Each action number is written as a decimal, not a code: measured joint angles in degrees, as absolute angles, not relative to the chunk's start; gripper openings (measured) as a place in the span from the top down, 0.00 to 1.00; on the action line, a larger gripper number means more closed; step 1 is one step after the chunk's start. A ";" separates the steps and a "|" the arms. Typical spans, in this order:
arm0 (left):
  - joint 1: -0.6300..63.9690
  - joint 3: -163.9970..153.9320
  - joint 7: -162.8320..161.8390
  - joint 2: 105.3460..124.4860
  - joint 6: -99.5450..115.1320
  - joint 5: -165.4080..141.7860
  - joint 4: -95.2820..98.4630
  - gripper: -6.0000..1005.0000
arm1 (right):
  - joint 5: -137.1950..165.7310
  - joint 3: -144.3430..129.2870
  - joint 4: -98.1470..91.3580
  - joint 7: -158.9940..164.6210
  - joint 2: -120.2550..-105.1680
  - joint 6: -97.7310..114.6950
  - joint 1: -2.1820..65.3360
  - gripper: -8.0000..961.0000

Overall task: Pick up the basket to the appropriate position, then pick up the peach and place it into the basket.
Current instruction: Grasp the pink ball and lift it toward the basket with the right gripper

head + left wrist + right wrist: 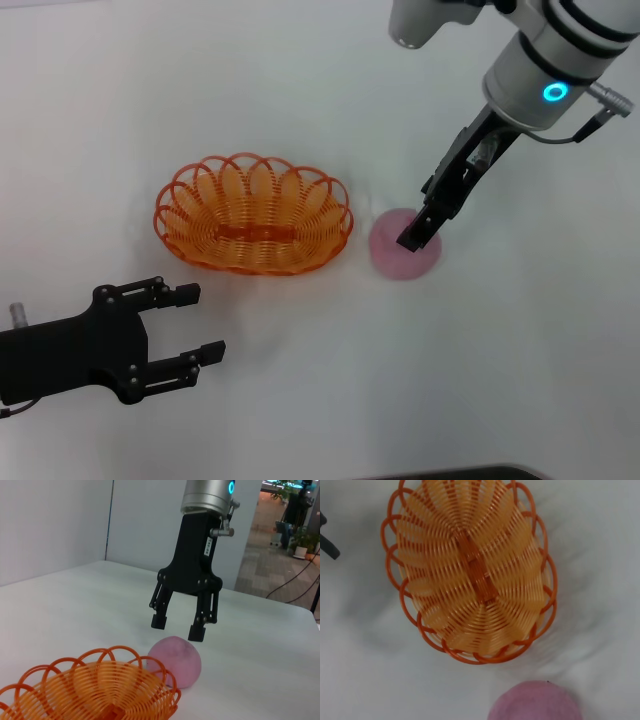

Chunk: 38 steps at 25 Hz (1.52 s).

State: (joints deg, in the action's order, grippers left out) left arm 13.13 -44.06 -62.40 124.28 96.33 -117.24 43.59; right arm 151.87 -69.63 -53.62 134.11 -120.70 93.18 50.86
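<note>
Item one: the basket [254, 214], upright on the white table [520, 380], nothing in it. Item two: the peach [404, 246], on the table just beside the basket's right end, not touching that I can see. My right gripper [178, 626] hangs directly above the peach, jaws spread, clear of it. My left gripper [190, 322] sits low, near the basket's front left, jaws apart, holding nothing.
</note>
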 joint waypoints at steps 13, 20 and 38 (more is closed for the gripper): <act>12.94 -44.03 -62.40 124.28 96.32 -117.24 43.59 0.30 | 150.65 -75.54 -51.98 136.45 -120.85 89.88 51.08 0.20; 12.89 -44.02 -62.40 124.28 96.32 -117.32 43.53 0.30 | 149.23 -78.43 -50.07 136.76 -120.79 87.77 51.42 0.22; 12.83 -44.03 -62.55 124.28 96.56 -117.49 43.50 0.30 | 149.25 -79.57 -50.36 138.96 -120.67 87.16 51.66 0.50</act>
State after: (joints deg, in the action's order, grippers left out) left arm 12.83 -44.03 -62.55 124.28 96.56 -117.49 43.50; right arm 149.25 -79.57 -50.36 138.96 -120.67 87.16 51.66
